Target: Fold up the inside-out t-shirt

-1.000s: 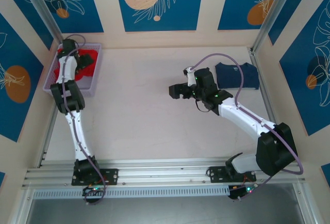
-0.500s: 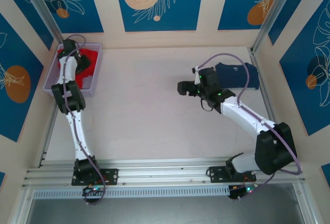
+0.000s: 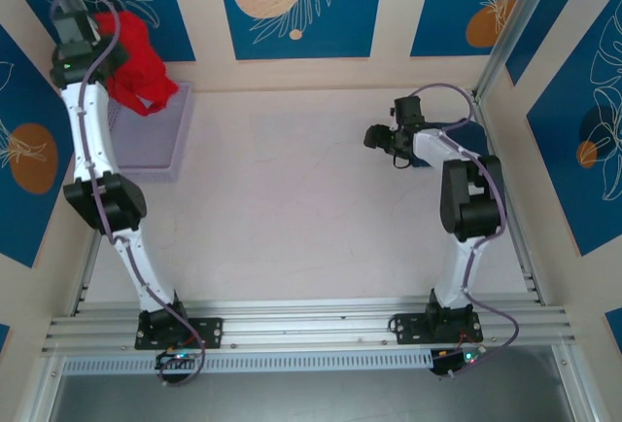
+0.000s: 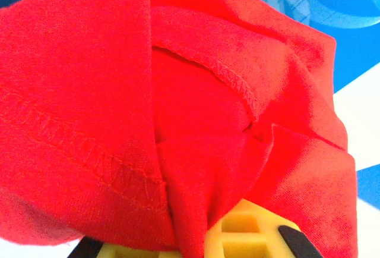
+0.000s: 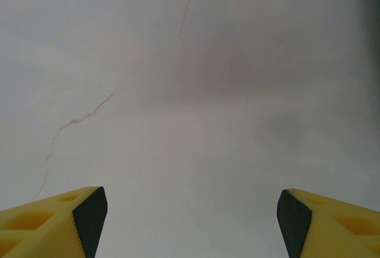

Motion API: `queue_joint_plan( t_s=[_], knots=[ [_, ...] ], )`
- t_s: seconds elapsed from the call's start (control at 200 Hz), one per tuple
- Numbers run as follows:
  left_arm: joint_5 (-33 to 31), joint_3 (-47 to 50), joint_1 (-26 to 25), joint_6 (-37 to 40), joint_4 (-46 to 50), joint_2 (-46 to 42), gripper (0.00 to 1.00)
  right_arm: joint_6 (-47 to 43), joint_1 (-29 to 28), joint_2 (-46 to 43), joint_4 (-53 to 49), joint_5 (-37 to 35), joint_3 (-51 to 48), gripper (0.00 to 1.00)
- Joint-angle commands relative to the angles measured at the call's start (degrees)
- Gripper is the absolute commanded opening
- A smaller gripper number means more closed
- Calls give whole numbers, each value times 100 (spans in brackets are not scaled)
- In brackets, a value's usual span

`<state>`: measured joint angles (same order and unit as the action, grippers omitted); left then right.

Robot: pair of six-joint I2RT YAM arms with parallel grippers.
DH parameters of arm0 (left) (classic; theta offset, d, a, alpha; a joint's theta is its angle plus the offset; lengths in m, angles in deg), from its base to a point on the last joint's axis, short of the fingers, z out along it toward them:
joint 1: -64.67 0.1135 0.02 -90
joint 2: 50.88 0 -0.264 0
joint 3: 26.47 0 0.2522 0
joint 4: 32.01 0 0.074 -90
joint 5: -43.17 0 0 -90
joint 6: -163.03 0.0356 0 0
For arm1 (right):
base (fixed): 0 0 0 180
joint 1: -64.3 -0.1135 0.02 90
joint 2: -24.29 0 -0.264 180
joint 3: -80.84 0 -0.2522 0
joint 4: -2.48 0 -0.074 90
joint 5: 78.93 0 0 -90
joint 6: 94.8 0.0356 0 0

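Observation:
The bright red t-shirt (image 3: 136,64) hangs bunched in the air above the lavender basket (image 3: 148,133) at the far left, gripped by my left gripper (image 3: 105,41), which is raised high on its arm. In the left wrist view the red cloth (image 4: 178,109) drapes over the yellow fingers (image 4: 249,234), its stitched hems showing. My right gripper (image 3: 375,137) stands open over bare table at the right, and in the right wrist view its fingertips (image 5: 89,213) are wide apart with nothing between them.
A navy blue t-shirt (image 3: 476,140) lies at the far right, mostly hidden behind the right arm. The basket sits against the left wall. Bare white tabletop (image 3: 292,198) spans the middle.
My left arm has lifted the red t-shirt up out of the basket. My right arm has pulled back toward the far right, away from the table's middle.

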<state>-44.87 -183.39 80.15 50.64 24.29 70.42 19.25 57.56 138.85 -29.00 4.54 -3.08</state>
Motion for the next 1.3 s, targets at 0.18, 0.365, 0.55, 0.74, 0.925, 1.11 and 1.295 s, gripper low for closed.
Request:
queue_joint_plan(
  t_s=[0.18,0.365,0.55,0.74,0.925,1.11,1.295],
  knots=[
    [1090,831,-636,-107,-487,-1434,0,399,474,1059,-1258,549,1343,74],
    [1663,2122,-1360,-157,-1114,-2421,0,548,746,1244,-1646,539,1686,72],
    [2442,4130,-1988,-799,-2466,-3433,0,488,1009,1296,-1948,214,1820,72],
    [2153,5678,-2608,-956,-3074,-4181,0,436,1260,1288,-2062,152,1832,71],
    [2107,6460,-3195,-1025,-3226,-4283,0,442,1347,1473,-2129,154,2063,71],
    [2066,6767,-3685,-962,-3213,-4137,0,502,1399,1703,-2240,248,2410,71],
    [1940,6834,-3816,-892,-3134,-3993,0,464,1423,1963,-2431,301,2857,71]
  ],
)
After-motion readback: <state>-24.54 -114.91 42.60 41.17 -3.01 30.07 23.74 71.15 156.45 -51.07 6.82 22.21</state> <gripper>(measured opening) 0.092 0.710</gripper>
